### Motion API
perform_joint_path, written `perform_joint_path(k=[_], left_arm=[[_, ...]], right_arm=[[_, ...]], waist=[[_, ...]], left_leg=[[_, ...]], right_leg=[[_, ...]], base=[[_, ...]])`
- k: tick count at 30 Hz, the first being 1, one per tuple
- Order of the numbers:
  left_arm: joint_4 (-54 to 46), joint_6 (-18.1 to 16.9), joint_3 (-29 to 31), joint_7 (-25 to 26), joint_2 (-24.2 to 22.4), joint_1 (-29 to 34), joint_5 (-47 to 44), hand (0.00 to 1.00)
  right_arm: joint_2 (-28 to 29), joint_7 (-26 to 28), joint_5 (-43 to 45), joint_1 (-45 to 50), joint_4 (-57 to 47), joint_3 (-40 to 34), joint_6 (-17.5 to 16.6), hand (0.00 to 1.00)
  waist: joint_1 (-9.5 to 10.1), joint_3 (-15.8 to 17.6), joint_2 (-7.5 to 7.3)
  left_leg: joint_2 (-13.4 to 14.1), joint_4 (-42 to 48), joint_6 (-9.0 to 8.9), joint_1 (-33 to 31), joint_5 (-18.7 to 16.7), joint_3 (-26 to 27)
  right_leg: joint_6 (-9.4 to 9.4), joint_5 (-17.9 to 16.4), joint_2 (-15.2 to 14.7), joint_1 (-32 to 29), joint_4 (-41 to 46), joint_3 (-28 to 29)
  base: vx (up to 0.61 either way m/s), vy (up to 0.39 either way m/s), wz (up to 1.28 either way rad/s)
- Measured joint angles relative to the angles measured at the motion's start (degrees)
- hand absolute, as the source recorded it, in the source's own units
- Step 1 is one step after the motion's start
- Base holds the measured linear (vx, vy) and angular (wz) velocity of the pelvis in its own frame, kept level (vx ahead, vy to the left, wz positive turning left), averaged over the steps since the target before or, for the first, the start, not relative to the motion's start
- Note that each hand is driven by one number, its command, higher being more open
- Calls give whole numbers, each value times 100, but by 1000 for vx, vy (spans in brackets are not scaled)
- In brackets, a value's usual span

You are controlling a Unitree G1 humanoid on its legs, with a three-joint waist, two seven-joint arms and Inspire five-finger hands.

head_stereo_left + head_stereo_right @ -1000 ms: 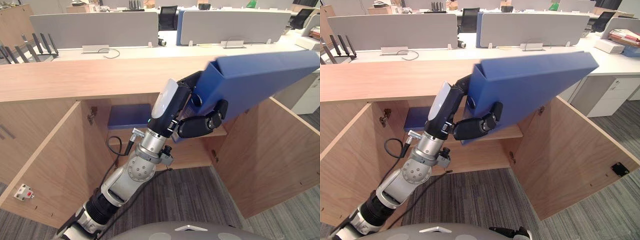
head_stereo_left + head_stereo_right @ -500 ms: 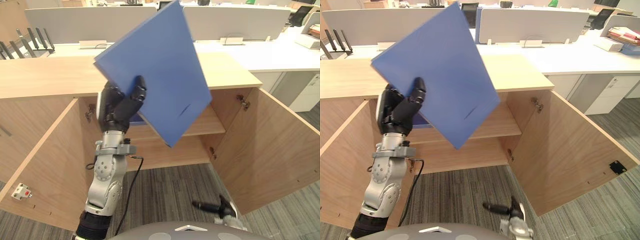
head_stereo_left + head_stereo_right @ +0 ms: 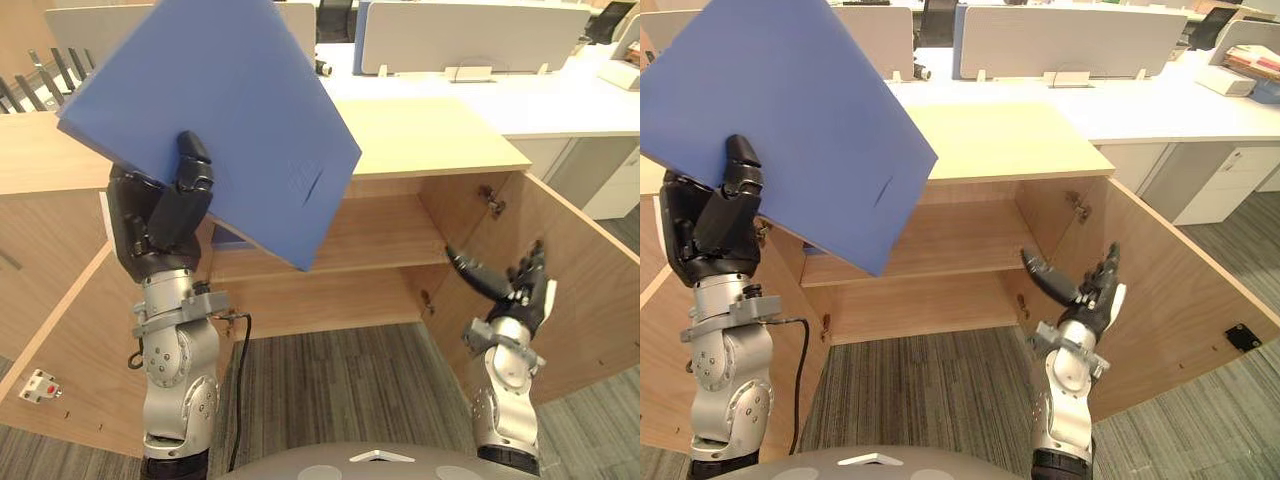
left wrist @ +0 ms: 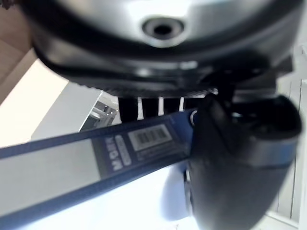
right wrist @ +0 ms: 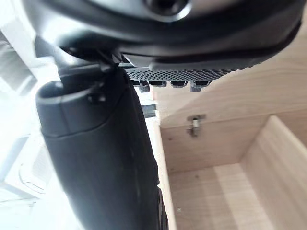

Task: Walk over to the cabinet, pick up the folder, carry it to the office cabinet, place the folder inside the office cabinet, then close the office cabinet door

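A large blue folder [image 3: 215, 115] is held up tilted in front of the open wooden office cabinet [image 3: 430, 135]. My left hand [image 3: 165, 215] is shut on its lower left part, thumb across the front cover. The folder's spine with a label [image 4: 96, 155] shows past the thumb [image 4: 240, 167] in the left wrist view. My right hand [image 3: 510, 290] is raised at the right, open, fingers spread, holding nothing, in front of the cabinet's right side. Its thumb [image 5: 100, 158] shows against the cabinet's inside. The folder hides the left part of the shelf [image 3: 390, 235].
Both cabinet doors stand wide open, the right door [image 3: 585, 290] and the left door [image 3: 60, 320]. A door hinge [image 5: 194, 125] is near my right hand. Desks with grey partition screens [image 3: 470, 35] stand behind the cabinet. White drawers [image 3: 1220, 185] are at the far right.
My left hand has swung the folder up and to the left. My right hand has risen from low down into view at the right, open. The camera has also shifted.
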Motion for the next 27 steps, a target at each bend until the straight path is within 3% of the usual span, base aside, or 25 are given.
perform_joint_path(k=[7,15,16,27], left_arm=[[-2,0,36,-59,8,-5,0,0],[-1,-99,-227,-397,235,-514,207,0],[-1,-115,-358,-496,301,-623,207,0],[63,-133,-688,-793,552,-680,188,0]], right_arm=[[-486,295,188,-909,-539,-12,-468,100],[-2106,1249,481,-2519,-514,843,-537,100],[-2246,1459,488,-2811,-408,1069,-650,100],[-3214,2381,1049,-3818,798,2330,-635,100]], waist=[[4,112,30],[167,222,107],[209,223,110],[295,224,109]], left_leg=[[1,2,1,24,1,-2],[-1,0,12,110,4,-70],[-2,0,16,111,8,-86],[-35,-1,62,110,54,-183]], right_leg=[[0,1,18,25,-2,1],[-16,-10,17,140,13,-71],[-17,-12,18,149,14,-90],[-17,-12,-4,207,19,-195]], base=[[0,0,0],[-6,0,4],[-3,-2,4],[-4,2,5]])
